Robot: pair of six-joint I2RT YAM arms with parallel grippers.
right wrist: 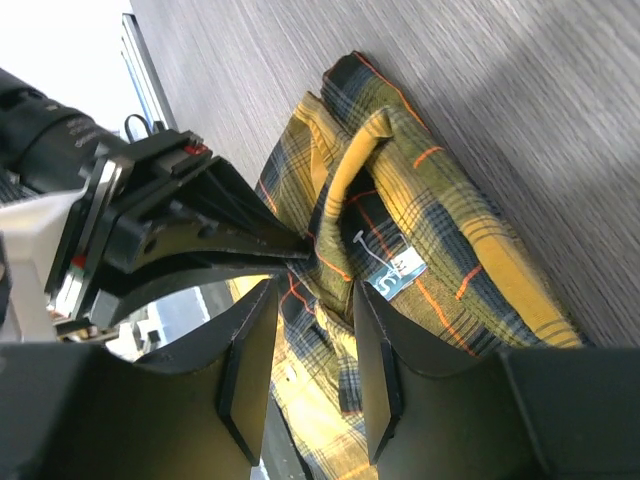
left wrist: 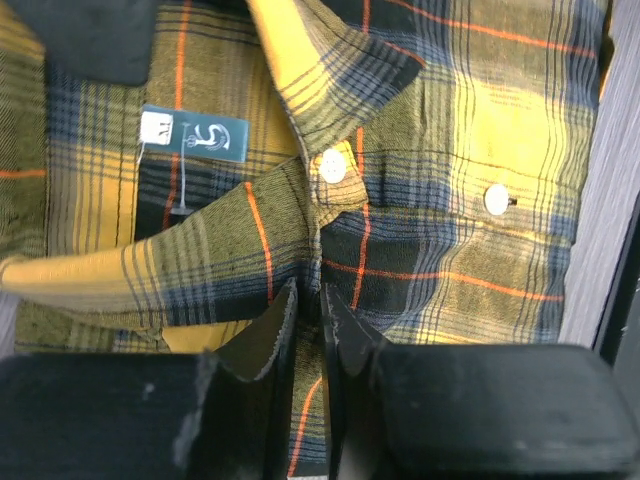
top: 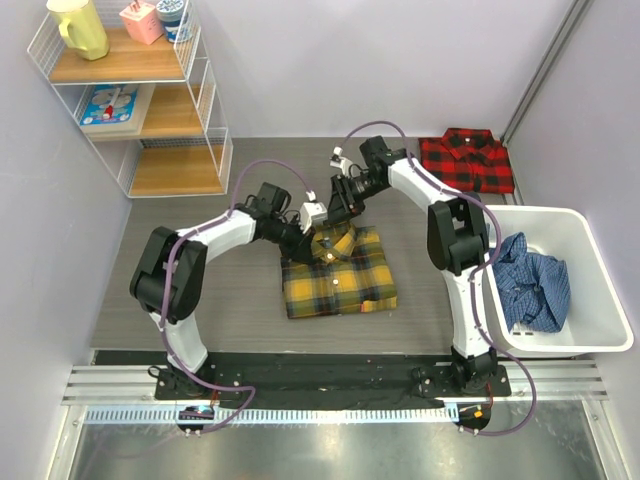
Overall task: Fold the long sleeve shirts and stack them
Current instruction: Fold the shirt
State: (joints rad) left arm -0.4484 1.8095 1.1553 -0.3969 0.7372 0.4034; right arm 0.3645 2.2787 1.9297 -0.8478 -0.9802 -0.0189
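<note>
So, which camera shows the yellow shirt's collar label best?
The left wrist view: the label lies flat, large and unobstructed. The right wrist view shows it smaller and slanted. The top view does not show it.

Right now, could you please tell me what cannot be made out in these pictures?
Top view: collar of the yellow shirt hidden under the left fingers and right fingers.
Top view: near corner of the red shirt hidden behind the right arm.
Left wrist: print on the neck label too small to read.
</note>
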